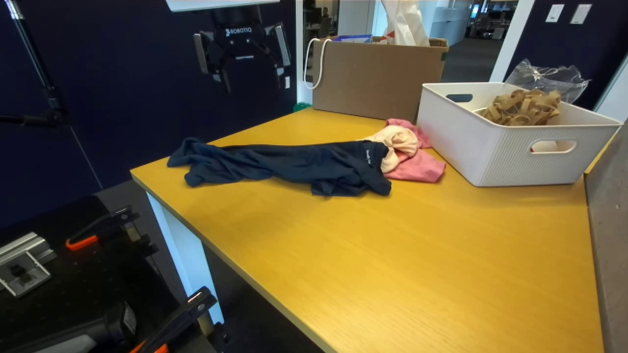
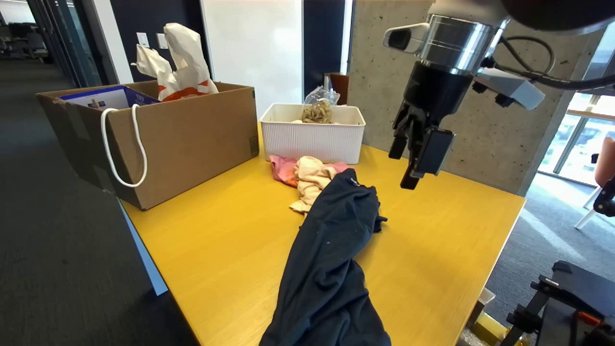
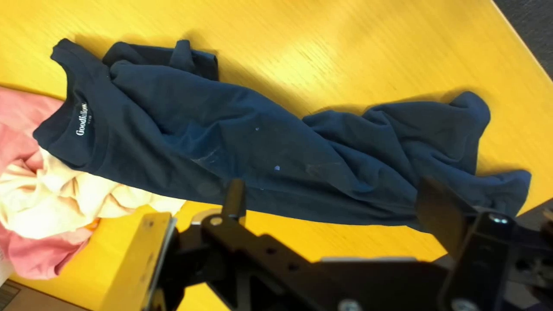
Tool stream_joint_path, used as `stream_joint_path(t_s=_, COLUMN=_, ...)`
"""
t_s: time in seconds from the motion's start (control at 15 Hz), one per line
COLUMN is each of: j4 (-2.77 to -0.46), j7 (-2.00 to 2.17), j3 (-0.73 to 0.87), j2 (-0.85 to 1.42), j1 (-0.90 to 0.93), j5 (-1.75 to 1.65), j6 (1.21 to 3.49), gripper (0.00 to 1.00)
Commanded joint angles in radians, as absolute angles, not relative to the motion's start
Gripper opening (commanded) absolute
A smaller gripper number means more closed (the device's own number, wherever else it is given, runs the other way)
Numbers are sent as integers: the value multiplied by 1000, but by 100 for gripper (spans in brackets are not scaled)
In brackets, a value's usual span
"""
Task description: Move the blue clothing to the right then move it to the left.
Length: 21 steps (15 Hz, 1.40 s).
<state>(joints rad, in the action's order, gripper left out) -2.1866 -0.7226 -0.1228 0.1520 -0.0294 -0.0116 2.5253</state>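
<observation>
A: What spans the wrist view, left to right?

B: Pink cloth (image 3: 39, 259) and cream cloth (image 3: 47, 207), toward nine o'clock; then the blue clothing (image 3: 272, 142) — flat on the table (image 3: 367, 52), collar toward nine, stretching to three.

A: And the gripper (image 3: 332, 192)?

B: At six o'clock, fingers wide apart — raised clear of the clothing, between its eleven and one in both exterior views.

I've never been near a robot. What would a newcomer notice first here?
Probably the dark blue shirt, lying long and rumpled across the yellow table, its collar by a cream cloth and a pink cloth. Next, the black gripper, hanging open above the table. Then the tangle of tan bands in the white bin.
</observation>
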Motion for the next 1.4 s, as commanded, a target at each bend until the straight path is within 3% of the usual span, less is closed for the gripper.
stream_joint_path(t_s=0.0, j4=-2166, j7=-705, j3=-111, j2=157, j1=-17, j5=4, j6=2507, gripper=100)
stream_joint_path(t_s=0.53, j4=-1955, j7=-628, j3=-39, j2=215, j1=-75, j5=40, j6=2353, gripper=100)
stream_joint_path(t_s=1.33, j4=-1288, j7=-573, j3=-53, j2=687, j1=-178, j5=98, j6=2195, gripper=100)
